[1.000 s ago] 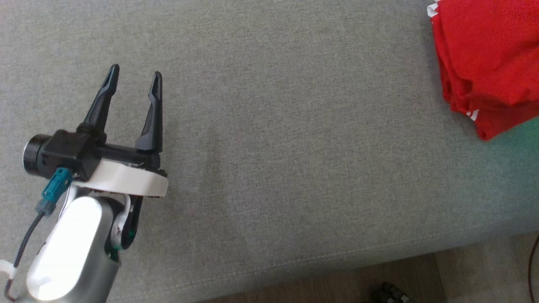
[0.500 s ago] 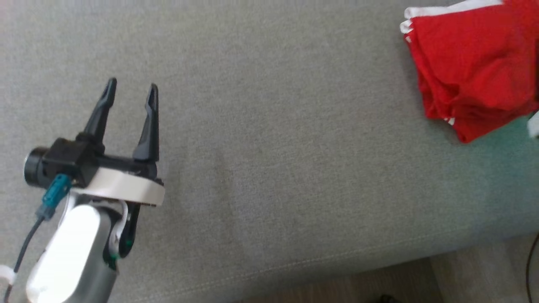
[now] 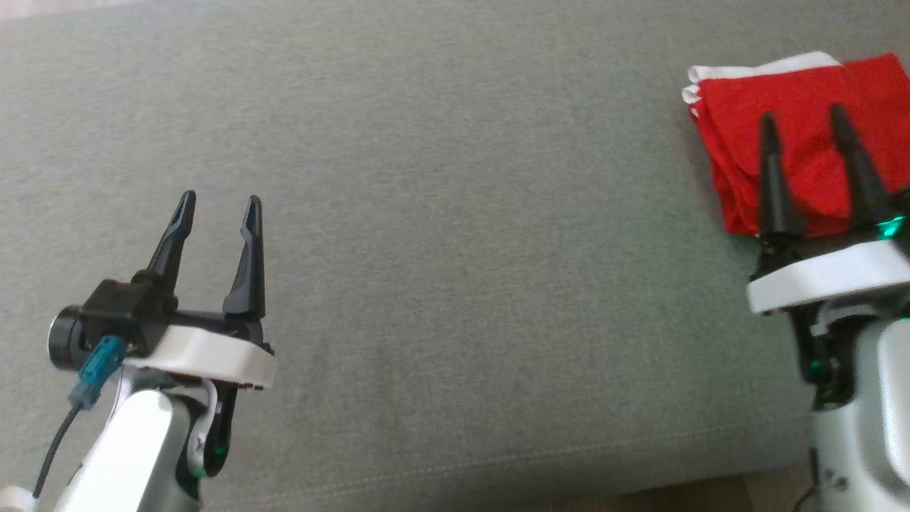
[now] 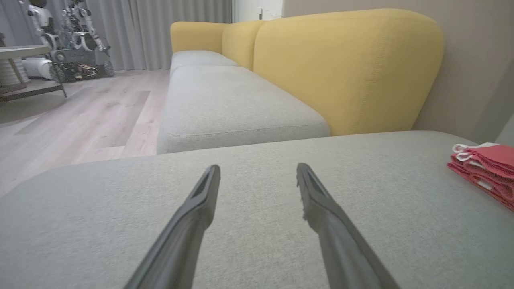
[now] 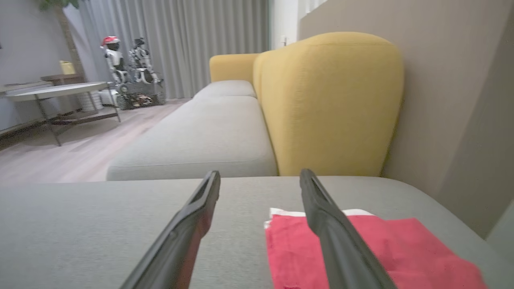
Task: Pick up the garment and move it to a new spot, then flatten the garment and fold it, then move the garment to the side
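Observation:
The garment (image 3: 807,124) is red with white edging and lies folded in a neat stack at the far right of the grey cushion (image 3: 455,235). It also appears at the right edge of the left wrist view (image 4: 486,166) and under the right fingers (image 5: 385,253). My right gripper (image 3: 803,117) hovers over its near part, open, holding nothing. My left gripper (image 3: 217,203) is open above bare cushion at the lower left, far from the garment.
A yellow backrest (image 4: 345,68) rises behind the cushion, with a second grey seat (image 4: 225,104) beyond it. Wooden floor, a round table (image 5: 56,90) and another robot (image 5: 128,72) stand farther off. The cushion's front seam (image 3: 498,462) runs along the bottom.
The head camera has shifted, sliding the picture down and left. My right gripper has come into view over the garment, open; the garment stays folded on the cushion.

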Available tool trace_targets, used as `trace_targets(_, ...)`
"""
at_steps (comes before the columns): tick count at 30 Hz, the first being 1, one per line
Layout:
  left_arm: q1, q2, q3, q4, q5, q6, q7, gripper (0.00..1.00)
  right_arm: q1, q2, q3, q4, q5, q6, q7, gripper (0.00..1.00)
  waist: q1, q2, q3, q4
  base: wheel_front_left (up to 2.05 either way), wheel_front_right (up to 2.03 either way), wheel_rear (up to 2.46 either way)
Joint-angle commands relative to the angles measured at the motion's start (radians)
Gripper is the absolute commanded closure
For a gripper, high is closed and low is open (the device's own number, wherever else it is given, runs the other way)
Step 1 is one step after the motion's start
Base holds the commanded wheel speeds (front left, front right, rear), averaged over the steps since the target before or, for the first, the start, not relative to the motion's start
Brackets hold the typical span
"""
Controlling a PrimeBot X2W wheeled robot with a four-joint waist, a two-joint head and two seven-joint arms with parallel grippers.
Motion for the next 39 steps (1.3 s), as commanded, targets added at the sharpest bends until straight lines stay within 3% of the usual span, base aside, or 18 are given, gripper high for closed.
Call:
trace_targets(1,-0.017,0.029,0.049,-0.032,-0.010,0.008,-0.005,0.00,0.002,0.012,0.031,-0.052,-0.016,-0.001,-0.001,0.00,0.0000,0.0000,-0.020,0.027,0.00,0.00,0.00)
trace_targets(11,0.045,0.040,0.066,-0.036,-0.018,0.022,-0.009,0.00,0.087,0.073,0.084,-0.055,-0.055,-0.001,-0.002,0.00,0.0000,0.0000,-0.080,0.085,0.00,0.00,0.00)
trace_targets(39,0.185,0.064,0.041,-0.045,-0.038,0.037,0.010,0.00,0.272,0.085,0.059,-0.084,-0.053,-0.001,0.046,0.00,0.0000,0.0000,-0.225,0.086,0.00,0.00,0.00)
